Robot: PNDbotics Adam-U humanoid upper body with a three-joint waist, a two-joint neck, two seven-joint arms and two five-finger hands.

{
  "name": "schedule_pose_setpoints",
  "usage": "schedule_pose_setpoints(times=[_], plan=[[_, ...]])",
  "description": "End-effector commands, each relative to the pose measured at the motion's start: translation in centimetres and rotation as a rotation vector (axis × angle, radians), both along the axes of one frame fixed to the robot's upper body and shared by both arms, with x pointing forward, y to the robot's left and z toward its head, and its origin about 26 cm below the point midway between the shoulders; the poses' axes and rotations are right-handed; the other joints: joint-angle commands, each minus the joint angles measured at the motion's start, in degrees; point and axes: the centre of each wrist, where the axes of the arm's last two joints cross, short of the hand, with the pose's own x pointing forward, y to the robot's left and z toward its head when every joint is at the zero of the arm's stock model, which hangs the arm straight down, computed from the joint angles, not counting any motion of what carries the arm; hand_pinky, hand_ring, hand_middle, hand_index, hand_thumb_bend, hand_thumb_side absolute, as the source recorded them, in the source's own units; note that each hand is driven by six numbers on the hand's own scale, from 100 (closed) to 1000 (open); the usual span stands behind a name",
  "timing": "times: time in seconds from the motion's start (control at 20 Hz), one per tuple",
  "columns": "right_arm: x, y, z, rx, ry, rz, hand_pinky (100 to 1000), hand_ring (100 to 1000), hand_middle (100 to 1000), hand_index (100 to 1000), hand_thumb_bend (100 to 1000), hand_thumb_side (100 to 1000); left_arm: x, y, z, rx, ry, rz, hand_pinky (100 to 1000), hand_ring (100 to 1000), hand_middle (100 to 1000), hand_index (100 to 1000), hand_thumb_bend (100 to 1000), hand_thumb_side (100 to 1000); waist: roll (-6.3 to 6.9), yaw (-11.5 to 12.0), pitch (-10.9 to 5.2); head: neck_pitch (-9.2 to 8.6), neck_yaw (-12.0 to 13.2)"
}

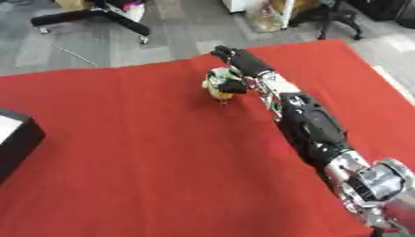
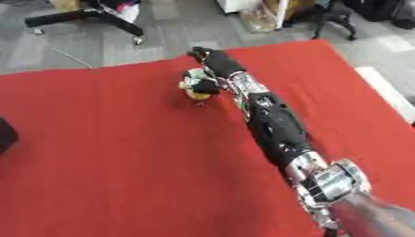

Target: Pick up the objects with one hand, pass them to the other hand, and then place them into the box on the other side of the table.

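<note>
box (image 1: 18,139): black, at the left edge of the red cloth (image 1: 146,152).
writing: none readable on anything.
object (image 1: 217,85): small, white, yellow and dark, far middle of the cloth.
right hand (image 1: 235,60): fingers curled round the object; its arm crosses the cloth's right side.
beyond the cloth: grey floor, chair base (image 1: 97,16).

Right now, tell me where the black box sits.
The black box sits at the left edge of the red tablecloth in the left eye view, far from the right hand and the small yellow-and-white object at its fingers.
</note>
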Motion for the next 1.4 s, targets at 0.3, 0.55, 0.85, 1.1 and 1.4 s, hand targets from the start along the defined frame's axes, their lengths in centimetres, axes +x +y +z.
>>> schedule_pose_setpoints(times=[0.3,0.55,0.85,1.1,1.4], plan=[[0.0,-0.8,-0.5,-0.101,0.099,-0.028,744,743,849,978,100,881,-0.4,-0.1,0.5,0.006,-0.019,-0.007,668,517,552,725,417,753,0.09,-0.3,-0.74,-0.90,0.0],[-0.1,-0.6,0.4,-0.063,-0.018,0.009,395,320,338,514,100,285,-0.4,-0.1,0.4,0.007,-0.011,-0.005,669,517,552,724,413,758,0.20,-0.8,-0.85,-0.83,0.4],[-0.3,0.1,3.6,0.143,-0.397,0.050,257,167,131,256,100,155,-0.5,0.1,-0.1,0.037,0.015,0.021,671,518,553,723,401,771,0.12,-1.8,-1.29,-0.37,1.1],[-0.9,2.4,6.6,0.356,-0.511,0.138,249,158,123,245,100,335,-0.8,0.2,-1.1,0.094,0.070,0.052,672,516,549,718,367,799,-0.15,-2.8,-1.75,0.29,3.0],[-3.5,9.1,9.7,0.629,-0.466,0.413,250,159,125,243,100,528,-0.2,-0.3,-2.8,0.190,0.127,0.163,675,536,570,741,362,761,-0.21,-4.0,-2.40,0.83,9.1]])
